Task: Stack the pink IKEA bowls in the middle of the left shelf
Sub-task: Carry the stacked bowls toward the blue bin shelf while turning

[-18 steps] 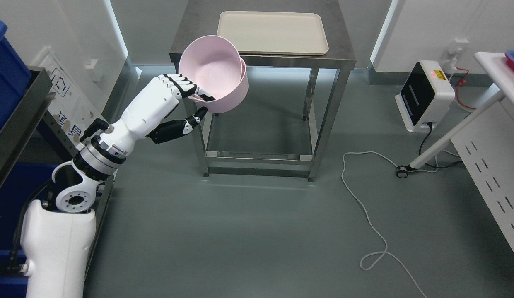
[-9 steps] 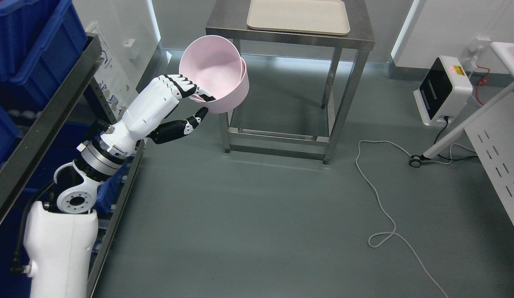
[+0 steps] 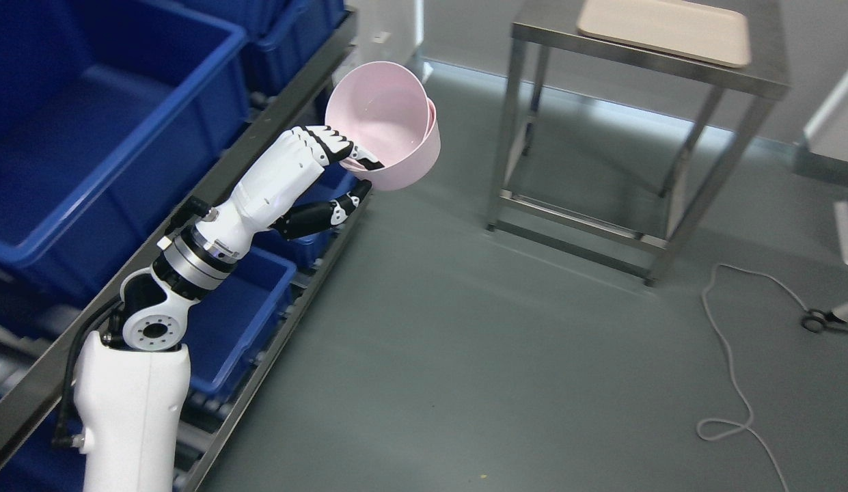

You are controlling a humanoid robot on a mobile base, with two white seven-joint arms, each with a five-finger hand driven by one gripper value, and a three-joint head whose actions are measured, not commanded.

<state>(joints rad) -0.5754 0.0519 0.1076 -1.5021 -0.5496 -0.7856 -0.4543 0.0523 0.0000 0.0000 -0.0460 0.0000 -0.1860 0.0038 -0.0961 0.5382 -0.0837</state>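
The left hand [image 3: 328,171] grips the pink bowls [image 3: 389,126], two nested one inside the other, by the lower part of their rim: the fingers [image 3: 328,142] curl over the rim's edge into the inner bowl while the thumb [image 3: 342,208] reaches up under the outer wall. The bowls sit above and just beyond the hand, tilted so that their opening faces up and toward the camera. They are held in the air right beside the front rail of the shelf [image 3: 260,147], off its outer side and over the grey floor [image 3: 464,355], not resting on anything. Inside the shelf, behind the rail, sits a large blue bin [image 3: 89,150], with another blue bin [image 3: 232,321] on the level below the arm. Well away from the shelf stands a steel table [image 3: 642,55] carrying a beige tray [image 3: 663,27].
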